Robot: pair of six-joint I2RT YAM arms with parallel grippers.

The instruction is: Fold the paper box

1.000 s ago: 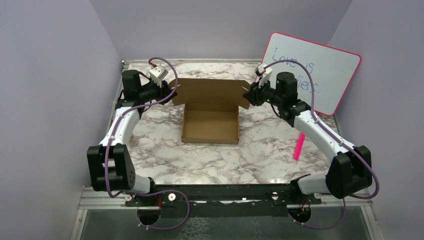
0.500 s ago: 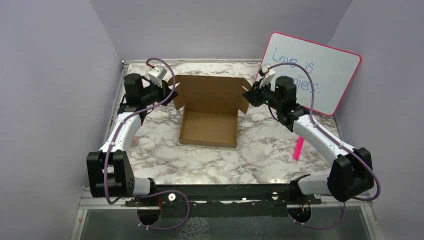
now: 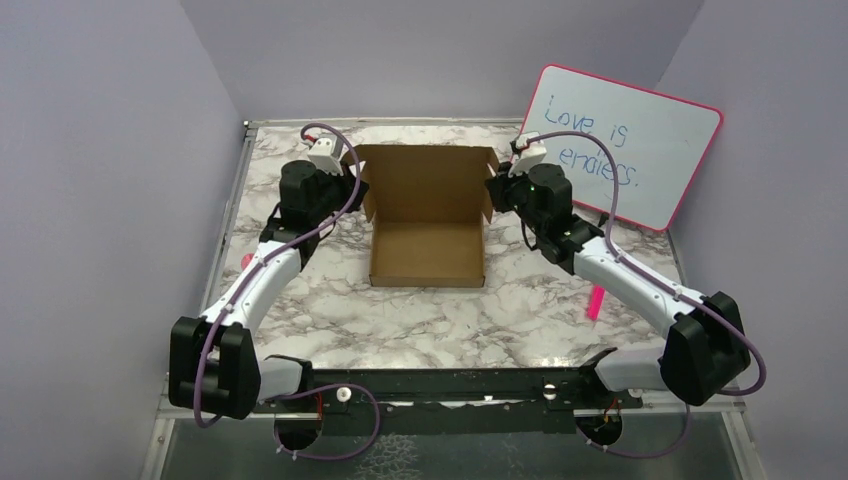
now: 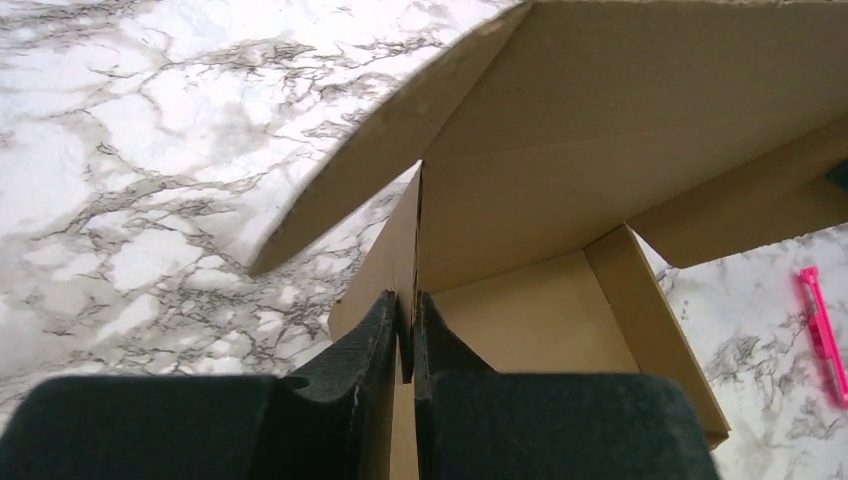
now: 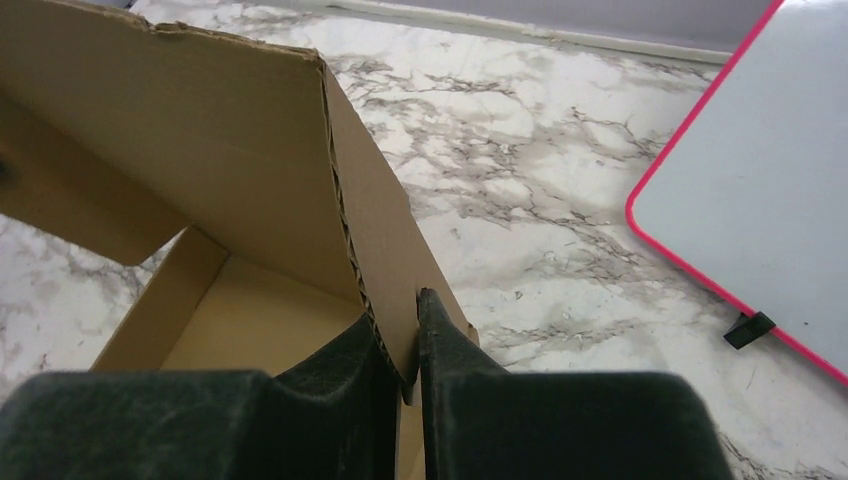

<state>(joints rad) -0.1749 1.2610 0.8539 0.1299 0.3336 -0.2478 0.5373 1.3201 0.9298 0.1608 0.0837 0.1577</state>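
Two grips on, one on each side of the paper box (image 3: 428, 252). The box sits on the marble table (image 3: 400, 325), centred left to right and in the far half, between my two wrists. Its shallow tray lies flat with the opening up; the lid (image 3: 428, 180) stands roughly upright along the far edge. My left gripper (image 4: 405, 305) is clenched on the left side flap (image 4: 395, 250) of the lid: the wrist view shows the thin cardboard edge-on between the two black fingers, both pads against it. My right gripper (image 5: 400, 325) is clamped likewise on the right side flap (image 5: 392, 240), with the corrugated edge running down into the gap between the fingers. From above, both flaps angle forward from the lid's ends toward the near side. Tray interior is bare brown cardboard, unprinted. A whiteboard (image 3: 625, 150) with a pink rim and blue writing leans at the far right, well apart from the box. A pink pen (image 3: 597, 300) lies on the table right of the tray, beside my right forearm, not touching the box.
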